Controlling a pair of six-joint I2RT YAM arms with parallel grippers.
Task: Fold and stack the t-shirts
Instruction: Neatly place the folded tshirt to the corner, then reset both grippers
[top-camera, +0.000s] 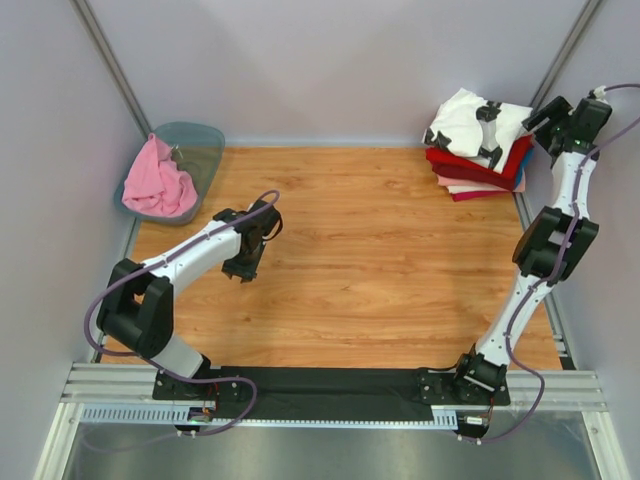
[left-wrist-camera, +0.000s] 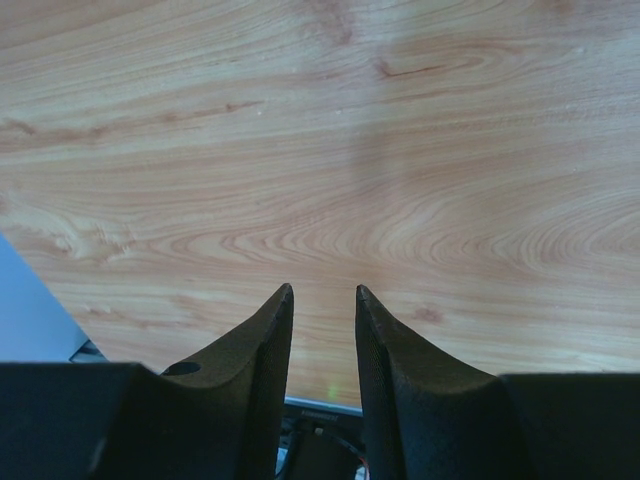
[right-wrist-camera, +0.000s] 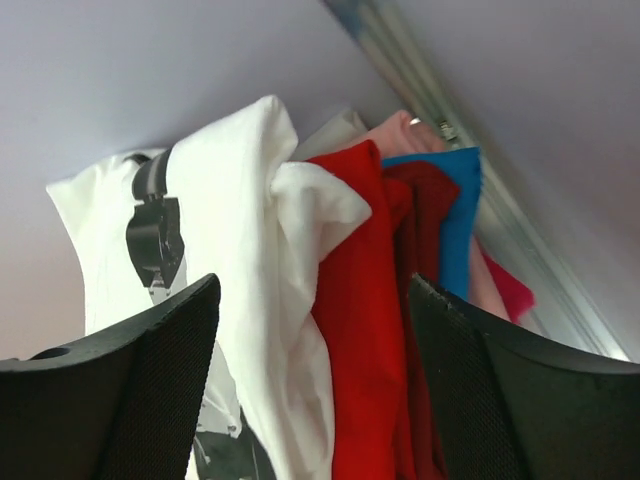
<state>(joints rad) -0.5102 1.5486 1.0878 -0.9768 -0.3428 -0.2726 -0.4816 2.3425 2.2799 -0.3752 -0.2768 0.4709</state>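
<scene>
- My right hand (right-wrist-camera: 312, 285) is at the far right corner of the worktop (top-camera: 370, 270). Its fingers are spread wide and grip nothing, and the side of the stack (top-camera: 480, 150) shows in the gap just ahead of them.
- The stack sits in that far right corner. A white shirt (top-camera: 465, 115) with dark markings lies on top, a little rumpled. Under it is a red shirt (top-camera: 478, 165), then a blue shirt (right-wrist-camera: 462, 215) and paler pink layers lower down.
- My left hand (left-wrist-camera: 322, 290) hangs over bare wood near the left edge of the worktop. Its fingers are only a narrow gap apart, with nothing between them.
- A pink shirt (top-camera: 155, 182) lies bunched and unfolded in the tub (top-camera: 205, 135) at the far left corner.
</scene>
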